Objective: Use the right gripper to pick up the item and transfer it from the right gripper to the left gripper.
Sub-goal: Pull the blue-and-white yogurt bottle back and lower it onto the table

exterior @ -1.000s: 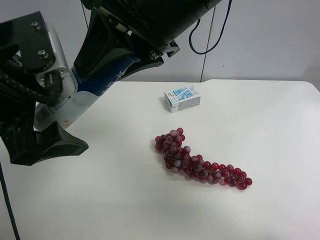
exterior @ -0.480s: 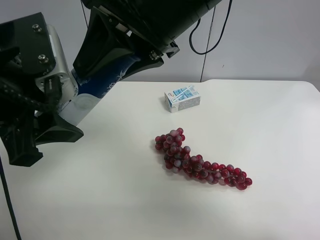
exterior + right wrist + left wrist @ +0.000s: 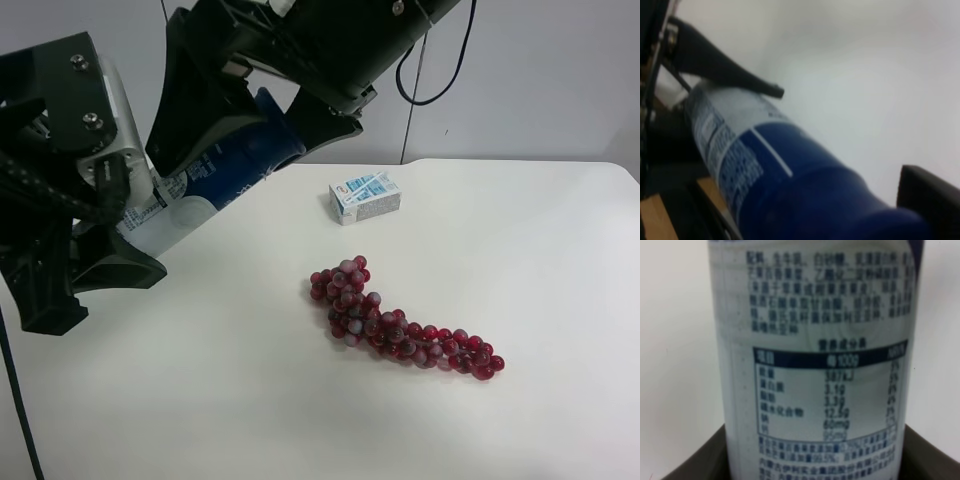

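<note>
The bottle (image 3: 215,175), with dark blue cap end, blue-and-white label and whitish base, hangs tilted above the table's left part. The left gripper (image 3: 140,235), black with a grey screwed plate, is shut on its whitish base. In the left wrist view the label (image 3: 815,365) fills the frame, with a finger (image 3: 935,455) at each side. The right gripper (image 3: 250,135), a black claw, stands around the cap end with its jaws spread. In the right wrist view the bottle (image 3: 790,185) lies beside one finger (image 3: 930,200).
A small blue-white carton (image 3: 365,197) lies at the back middle of the white table (image 3: 520,230). A red grape bunch (image 3: 395,320) lies in the middle. Black cables hang by the wall behind.
The left gripper closed on the bottle's base. The right gripper's jaws then spread and its arm shifted slightly right, baring more of the dark blue cap end.
</note>
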Robot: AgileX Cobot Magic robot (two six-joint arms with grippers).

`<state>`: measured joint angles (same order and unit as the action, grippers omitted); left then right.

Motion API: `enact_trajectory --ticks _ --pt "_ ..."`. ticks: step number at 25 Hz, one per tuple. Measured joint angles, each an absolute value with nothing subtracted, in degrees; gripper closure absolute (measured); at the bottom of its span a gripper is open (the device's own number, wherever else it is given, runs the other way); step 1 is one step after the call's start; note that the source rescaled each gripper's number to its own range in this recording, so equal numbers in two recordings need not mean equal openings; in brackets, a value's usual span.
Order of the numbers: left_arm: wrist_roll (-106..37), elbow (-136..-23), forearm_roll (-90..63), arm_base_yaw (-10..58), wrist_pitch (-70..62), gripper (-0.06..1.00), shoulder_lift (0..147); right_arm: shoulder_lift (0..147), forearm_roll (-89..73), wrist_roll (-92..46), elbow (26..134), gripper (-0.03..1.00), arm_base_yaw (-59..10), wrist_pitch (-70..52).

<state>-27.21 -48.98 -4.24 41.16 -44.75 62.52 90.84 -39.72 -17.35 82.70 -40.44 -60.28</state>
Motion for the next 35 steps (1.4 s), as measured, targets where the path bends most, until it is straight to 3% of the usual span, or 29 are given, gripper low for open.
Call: enact_trajectory --ticks 6,13,26,35 --pt "-27.1 -49.0 -4.3 41.2 -44.7 0.93 62.5 90.8 -39.4 -17.2 82.7 -0.03 -40.4 -68.3" --pt "-27.1 -49.0 -4.3 41.2 -44.7 0.93 62.5 86.8 -35.2 -14.1 82.7 -0.03 -40.4 -69.5" --pt "-27.1 -49.0 -4.3 41.2 -44.6 0.93 62.5 66.1 -23.2 -5.1 82.2 -0.03 -40.4 -69.7" --pt "-27.1 -49.0 -4.3 41.2 -44.4 0.93 62.5 46.4 -14.8 -4.9 62.5 -0.03 -40.4 -69.8"
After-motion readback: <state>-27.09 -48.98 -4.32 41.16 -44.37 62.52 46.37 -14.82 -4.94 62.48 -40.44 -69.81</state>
